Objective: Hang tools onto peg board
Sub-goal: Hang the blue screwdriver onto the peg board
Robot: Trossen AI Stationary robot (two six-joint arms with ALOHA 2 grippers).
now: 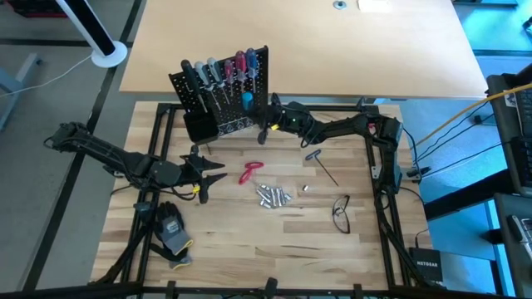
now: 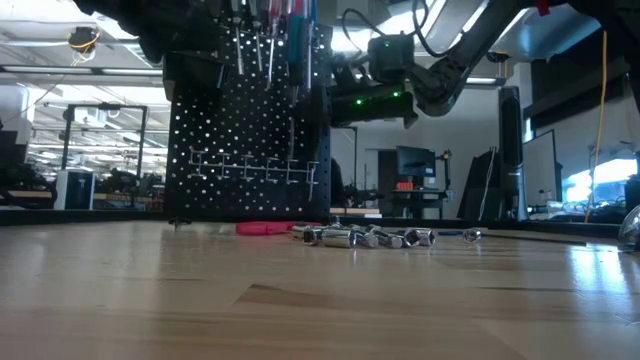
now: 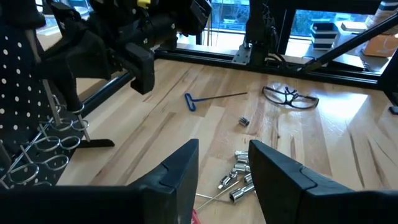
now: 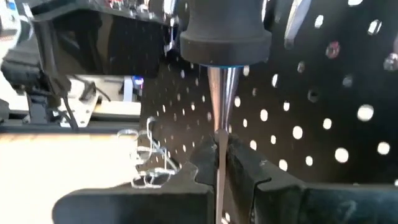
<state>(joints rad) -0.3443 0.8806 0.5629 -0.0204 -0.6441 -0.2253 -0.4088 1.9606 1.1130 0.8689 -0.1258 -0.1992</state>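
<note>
The black peg board [image 1: 223, 87] stands upright at the table's far side, with several screwdrivers [image 1: 218, 71] hanging along its top and a black bin [image 1: 199, 127] at its lower left. My right gripper [image 1: 265, 123] is at the board's right edge, shut on a screwdriver [image 4: 224, 28] with a dark, blue-ringed handle. My left gripper [image 1: 218, 173] hovers open over the table's left middle, holding nothing. Red T-handled keys [image 1: 251, 172], silver bits [image 1: 273, 195] and a blue T-handled key [image 1: 320, 162] lie flat on the table. My right gripper pinches the screwdriver's thin metal shaft [image 4: 219, 121] between its two fingers, well below the handle. The fingers come level from the table's right side and lie across the shaft. The screwdriver stands upright, handle up, close in front of the perforated panel and clear of the table.
Wire ring holders [image 4: 149, 163] stick out from the board's lower part. Safety glasses [image 1: 341, 213] lie at the right near side and a grey-black glove [image 1: 172, 232] at the near left. Bare wood lies along the near edge.
</note>
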